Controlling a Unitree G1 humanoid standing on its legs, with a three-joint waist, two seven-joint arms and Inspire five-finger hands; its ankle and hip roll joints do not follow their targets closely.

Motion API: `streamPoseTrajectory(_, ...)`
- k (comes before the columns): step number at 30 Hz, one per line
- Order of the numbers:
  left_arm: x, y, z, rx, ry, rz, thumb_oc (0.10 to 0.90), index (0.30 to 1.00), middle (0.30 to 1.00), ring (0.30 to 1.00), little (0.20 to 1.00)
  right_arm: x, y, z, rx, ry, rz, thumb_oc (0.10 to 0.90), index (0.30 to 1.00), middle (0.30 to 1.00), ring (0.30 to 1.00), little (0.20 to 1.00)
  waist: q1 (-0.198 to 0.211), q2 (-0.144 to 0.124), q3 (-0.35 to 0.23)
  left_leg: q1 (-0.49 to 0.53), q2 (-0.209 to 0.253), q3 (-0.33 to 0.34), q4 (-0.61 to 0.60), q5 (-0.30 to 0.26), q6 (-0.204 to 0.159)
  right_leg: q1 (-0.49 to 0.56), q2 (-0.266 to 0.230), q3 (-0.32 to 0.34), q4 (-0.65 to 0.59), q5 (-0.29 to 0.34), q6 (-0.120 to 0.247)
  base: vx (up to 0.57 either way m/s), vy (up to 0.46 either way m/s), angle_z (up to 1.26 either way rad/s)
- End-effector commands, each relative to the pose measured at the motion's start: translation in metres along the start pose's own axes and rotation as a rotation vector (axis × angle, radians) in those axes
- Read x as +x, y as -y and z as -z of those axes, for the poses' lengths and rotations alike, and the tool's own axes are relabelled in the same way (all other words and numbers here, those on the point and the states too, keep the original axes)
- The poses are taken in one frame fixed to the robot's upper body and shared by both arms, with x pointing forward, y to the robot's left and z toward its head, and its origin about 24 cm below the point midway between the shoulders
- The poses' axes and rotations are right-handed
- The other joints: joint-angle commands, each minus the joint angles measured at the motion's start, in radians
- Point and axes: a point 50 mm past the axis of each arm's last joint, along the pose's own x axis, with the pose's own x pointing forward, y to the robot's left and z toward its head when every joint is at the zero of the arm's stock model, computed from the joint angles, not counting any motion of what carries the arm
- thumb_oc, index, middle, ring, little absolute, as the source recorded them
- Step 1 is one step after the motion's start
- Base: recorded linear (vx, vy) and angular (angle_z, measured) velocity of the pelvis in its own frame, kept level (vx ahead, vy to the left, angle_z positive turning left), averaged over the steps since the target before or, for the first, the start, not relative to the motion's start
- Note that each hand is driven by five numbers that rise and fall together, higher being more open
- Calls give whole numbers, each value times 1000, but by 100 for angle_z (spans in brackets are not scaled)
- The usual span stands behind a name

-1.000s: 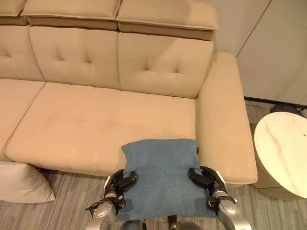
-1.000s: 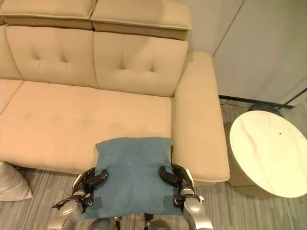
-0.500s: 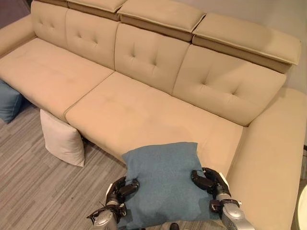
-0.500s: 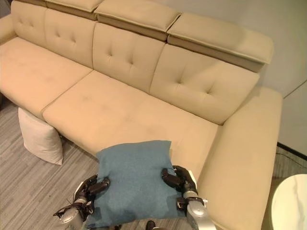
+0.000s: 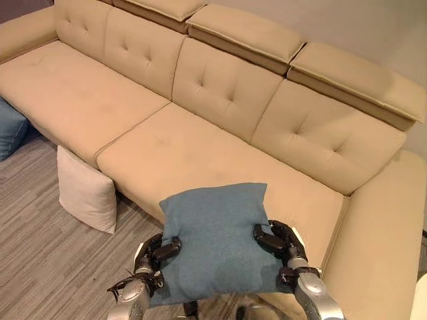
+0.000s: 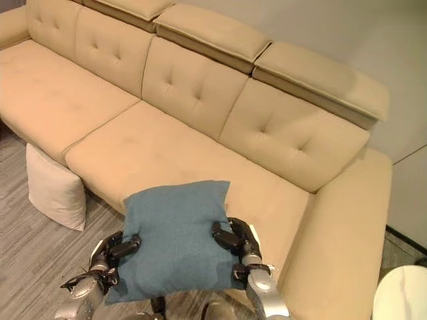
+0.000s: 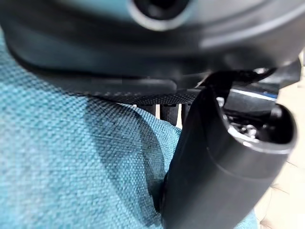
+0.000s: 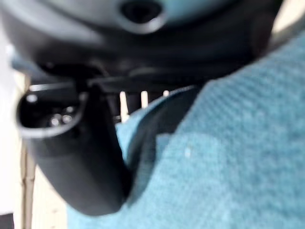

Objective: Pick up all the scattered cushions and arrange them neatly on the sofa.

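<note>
Long beige tufted fabric sofa (image 5: 200, 143) runs across the view, seat bare. Grey wood-plank floor (image 5: 47, 247) in front. Square blue woven fabric cushion (image 5: 217, 237) is held up off the floor, just in front of the seat's front edge, its far corner over the seat. A white fabric cushion (image 5: 85, 190) leans on the floor against the sofa front, and part of another blue cushion (image 5: 10, 130) sits on the floor further along. Left hand (image 5: 159, 252) has its fingers curled onto the held cushion's left edge; right hand (image 5: 275, 240) is clamped on the right edge, thumb pressing into the fabric in the wrist view. Step in hand looks like placing it: carry it forward level, both sides even, set it upright against the backrest, then release together so it doesn't slump.
</note>
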Motion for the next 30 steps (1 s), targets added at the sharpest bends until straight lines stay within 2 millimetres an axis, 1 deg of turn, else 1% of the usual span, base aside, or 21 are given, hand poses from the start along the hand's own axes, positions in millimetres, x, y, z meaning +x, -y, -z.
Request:
streamPoseTrajectory(1, 1, 49, -37, -21, 212, 211, 400, 300, 300, 300, 300, 7, -25, -62, 48, 306, -122, 400, 300, 300, 300, 300, -18, -29, -59, 59, -30, -84, 23, -141, -90, 43, 60, -49, -164, 163, 2, 128, -3, 0)
streamPoseTrajectory(2, 1, 49, -37, -21, 212, 211, 400, 300, 300, 300, 300, 7, -25, -62, 47, 305, -121, 400, 300, 300, 300, 300, -19, -28, -58, 61, -29, -85, 22, -141, -90, 47, 61, -51, -167, 164, 2, 125, -8, 9)
streamPoseTrajectory(3, 1, 49, -36, -27, 211, 207, 400, 300, 300, 300, 300, 7, -24, -60, 47, 299, -118, 400, 300, 300, 300, 300, -20, -35, -58, 72, -38, -85, 22, -148, -93, 32, 63, -71, -206, 186, 11, 183, -36, 21)
streamPoseTrajectory(4, 1, 50, -37, -33, 217, 207, 400, 300, 300, 300, 300, 7, -22, -59, 39, 294, -109, 400, 300, 300, 300, 300, -25, -38, -52, 88, -41, -91, 22, -156, -97, 21, 62, -116, -242, 206, 22, 221, -53, 12)
streamPoseTrajectory(5, 1, 52, -36, -33, 218, 216, 400, 300, 300, 300, 300, 6, -21, -58, 39, 294, -105, 400, 300, 300, 300, 300, -27, -42, -55, 94, -45, -94, 21, -160, -98, 31, 61, -123, -261, 206, 20, 197, -62, -1)
streamPoseTrajectory(8, 0, 55, -32, -25, 208, 231, 400, 300, 300, 300, 300, 3, -16, -54, 37, 286, -89, 400, 300, 300, 300, 300, -35, -45, -70, 111, -54, -100, 14, -171, -96, 55, 73, -99, -283, 210, 6, 139, -39, 3)
streamPoseTrajectory(10, -1, 58, -30, -41, 203, 242, 400, 300, 300, 300, 300, 0, -10, -49, 42, 272, -69, 400, 300, 300, 300, 300, -46, -43, -91, 121, -52, -106, 20, -189, -109, 73, 80, -82, -305, 216, -1, 183, -54, 12)
streamPoseTrajectory(11, -1, 61, -30, -36, 202, 256, 400, 300, 300, 300, 300, -1, -6, -48, 42, 269, -56, 400, 300, 300, 300, 300, -55, -46, -99, 120, -48, -102, 50, -207, -123, 90, 80, -77, -322, 217, -5, 258, -143, 8)
streamPoseTrajectory(12, -2, 65, -30, -37, 204, 275, 400, 300, 300, 300, 300, -4, -1, -46, 50, 267, -50, 400, 300, 300, 300, 300, -69, -52, -103, 89, -26, -94, 161, -219, -154, 136, 85, -67, -361, 218, -15, 207, -168, 19)
streamPoseTrajectory(14, -1, 68, -33, -32, 214, 282, 400, 300, 300, 300, 300, -3, 4, -50, 41, 276, -37, 400, 300, 300, 300, 300, -59, -71, -82, -9, 0, -88, 363, -180, -180, 172, 80, -50, -383, 219, -31, 70, -138, 27)
streamPoseTrajectory(16, 0, 68, -34, -34, 215, 282, 400, 300, 300, 300, 300, -3, 5, -50, 46, 276, -36, 400, 300, 300, 300, 300, -53, -77, -79, -39, 8, -84, 408, -174, -179, 185, 82, -44, -390, 213, -39, 38, -61, -10)
streamPoseTrajectory(17, 0, 68, -35, -43, 217, 277, 400, 300, 300, 300, 300, -3, 6, -49, 37, 267, -37, 400, 300, 300, 300, 300, -40, -89, -75, -98, 15, -96, 438, -181, -164, 198, 74, -24, -392, 200, -45, 88, -21, -29)
streamPoseTrajectory(18, -1, 68, -35, -51, 218, 274, 400, 300, 300, 300, 300, -3, 7, -49, 33, 266, -35, 400, 300, 300, 300, 300, -33, -90, -71, -114, 24, -108, 423, -201, -156, 208, 75, -12, -392, 193, -45, 86, -22, -38)
streamPoseTrajectory(19, -1, 68, -35, -51, 218, 274, 400, 300, 300, 300, 300, -3, 7, -49, 33, 266, -35, 400, 300, 300, 300, 300, -35, -92, -74, -116, 21, -108, 419, -196, -156, 204, 72, -12, -392, 194, -45, 155, 42, -34)
streamPoseTrajectory(20, -1, 69, -34, -44, 216, 276, 400, 300, 300, 300, 300, -3, 8, -49, 28, 267, -32, 400, 300, 300, 300, 300, -30, -92, -75, -118, 28, -136, 334, -189, -152, 209, 75, 10, -387, 183, -40, 112, 34, -24)
streamPoseTrajectory(21, -1, 69, -34, -44, 216, 277, 400, 300, 300, 300, 300, -3, 8, -49, 28, 267, -32, 400, 300, 300, 300, 300, -30, -92, -74, -117, 27, -135, 333, -189, -152, 209, 75, 11, -387, 183, -40, 224, 85, -19)
streamPoseTrajectory(22, -1, 69, -36, -39, 222, 270, 400, 300, 300, 300, 300, -2, 8, -50, 24, 268, -28, 400, 300, 300, 300, 300, -20, -83, -71, -142, 34, -188, 254, -132, -167, 218, 88, 42, -380, 168, -42, 112, 50, -30)
streamPoseTrajectory(23, -1, 69, -36, -39, 222, 270, 400, 300, 300, 300, 300, -2, 8, -50, 24, 267, -28, 400, 300, 300, 300, 300, -20, -83, -71, -138, 33, -188, 250, -131, -167, 220, 87, 42, -379, 167, -42, 179, 78, -43)
streamPoseTrajectory(26, 0, 71, -42, -58, 246, 267, 400, 300, 300, 300, 300, 2, 8, -53, 11, 273, -23, 400, 300, 300, 300, 300, 3, -71, -56, -199, 33, -279, 182, -63, -189, 244, 102, 94, -365, 137, -50, 166, 72, -64)
streamPoseTrajectory(28, 0, 72, -43, -63, 252, 269, 400, 300, 300, 300, 300, 4, 7, -56, 2, 277, -25, 400, 300, 300, 300, 300, 5, -60, -62, -184, 34, -288, 148, -54, -192, 252, 105, 115, -364, 130, -50, 229, 157, -82)
streamPoseTrajectory(30, 0, 69, -40, -44, 238, 264, 400, 300, 300, 300, 300, 4, 2, -56, -6, 277, -45, 400, 300, 300, 300, 300, 7, -50, -83, -129, 38, -258, 113, -55, -180, 272, 84, 151, -361, 119, -37, 331, 268, -114)
